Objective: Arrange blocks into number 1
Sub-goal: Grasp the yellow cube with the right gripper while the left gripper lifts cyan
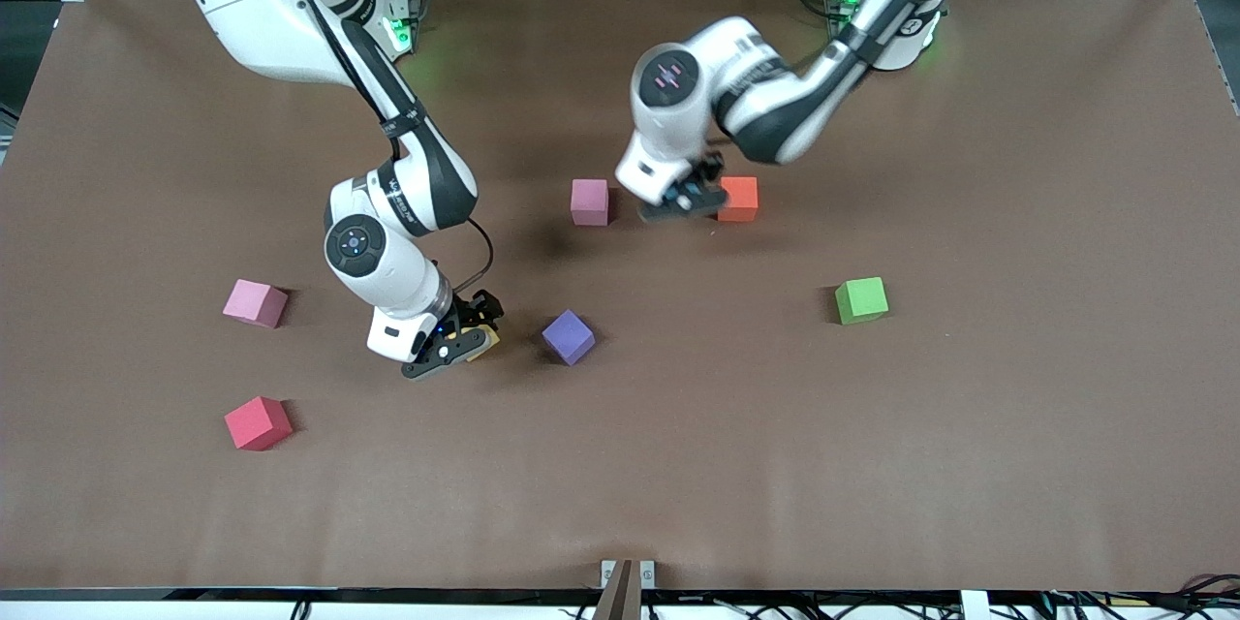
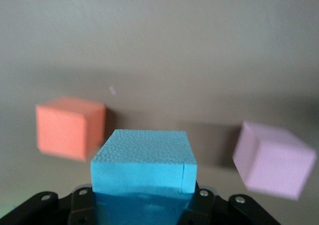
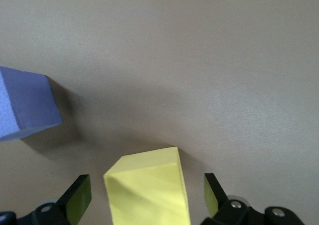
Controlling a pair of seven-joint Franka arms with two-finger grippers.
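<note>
A brown matte covering lies over the desk (image 1: 969, 455), with faint creases near its front edge. Past its top edge stand aluminium frame rails, cables and green status lights at the two arm bases.

Taking the purple block (image 1: 568, 336) as the landmark: the left end effector (image 1: 690, 201) is low over the desk farther from the front camera than it, between the mauve-pink block (image 1: 589, 201) and the orange block (image 1: 739, 199). The right end effector (image 1: 463, 341) is low just beside the purple block, toward the right arm's end. A second pink cube (image 1: 255, 302) and a red cube (image 1: 258, 422) lie well toward that same end, the red one nearer the camera; a green cube (image 1: 861, 299) lies toward the left arm's end.

The front view hides the light blue block almost entirely under the left arm's wrist. Only the left wrist view shows it clearly: the light blue block (image 2: 144, 161) is pinched in the left end effector, its lower part cut off by the frame. The yellow block (image 1: 489, 339) is only a sliver in the front view; the right wrist view shows the yellow block (image 3: 148, 191) sitting tilted between the spread fingers (image 3: 78, 200), with a gap on each side. The blue block does not touch the desk.
</note>
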